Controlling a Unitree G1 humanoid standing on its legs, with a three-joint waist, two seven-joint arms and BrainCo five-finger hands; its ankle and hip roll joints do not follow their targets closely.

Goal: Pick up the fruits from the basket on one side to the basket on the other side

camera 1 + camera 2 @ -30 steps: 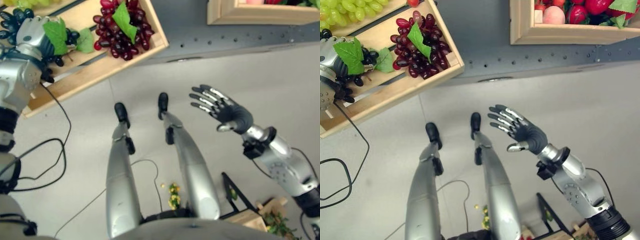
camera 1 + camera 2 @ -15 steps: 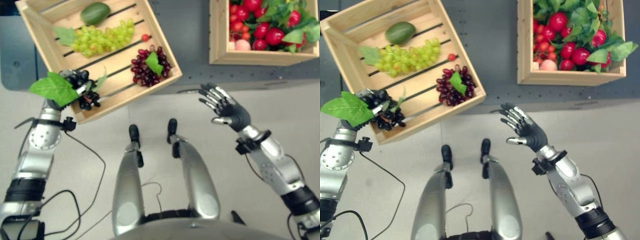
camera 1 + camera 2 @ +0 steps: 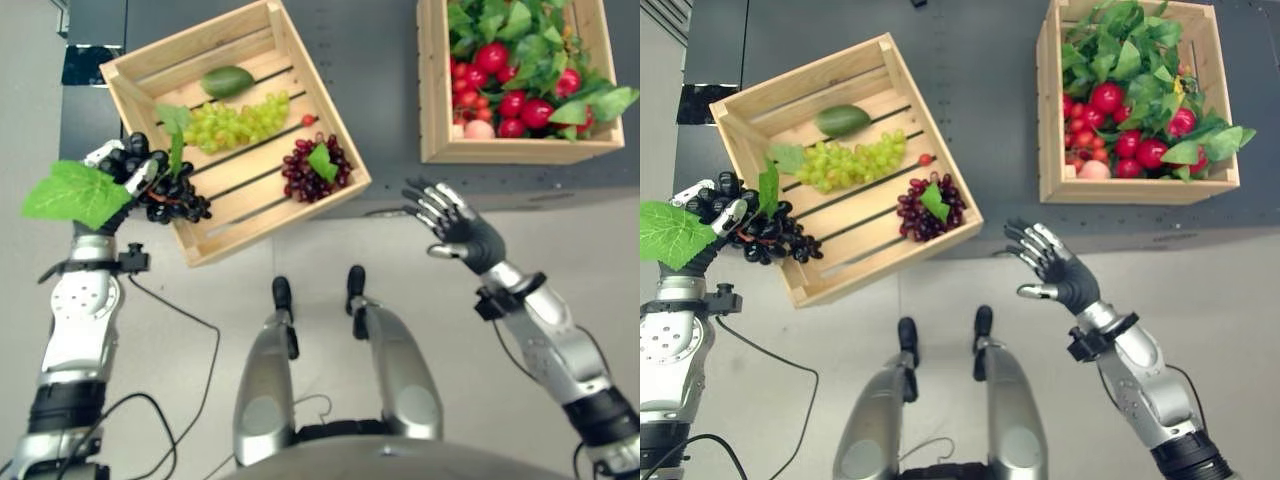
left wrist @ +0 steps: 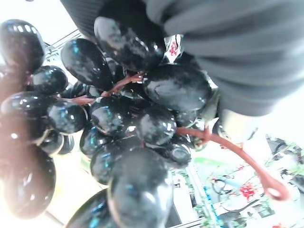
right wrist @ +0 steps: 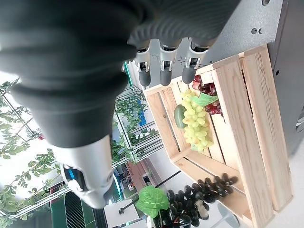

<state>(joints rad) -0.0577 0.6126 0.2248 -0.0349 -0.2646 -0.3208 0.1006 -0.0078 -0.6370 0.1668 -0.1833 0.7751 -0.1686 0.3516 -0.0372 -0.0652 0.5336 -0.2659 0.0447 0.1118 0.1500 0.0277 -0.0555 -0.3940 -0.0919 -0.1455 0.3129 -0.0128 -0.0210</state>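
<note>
Your left hand (image 3: 702,215) is curled round a bunch of black grapes (image 3: 770,232) with a big green leaf (image 3: 668,232); the bunch hangs at the near left corner of the left crate (image 3: 902,88), part over its rim and part outside. Half a second ago it sat in much the same grip; the whole picture has shifted since then, so the camera moved and both crates show more fully now. In the left wrist view, the dark grapes (image 4: 137,128) and their reddish stem press close against the hand's cover.

Your right hand (image 3: 1055,268) hovers over the floor before the table (image 3: 990,60), fingers spread and holding nothing, much as before.

Farther in, the left crate holds red grapes (image 3: 928,208), green grapes (image 3: 848,163) and a dark green fruit (image 3: 843,120). Well apart to the right, the right crate (image 3: 1047,120) holds red fruits (image 3: 1118,125) among leaves.
</note>
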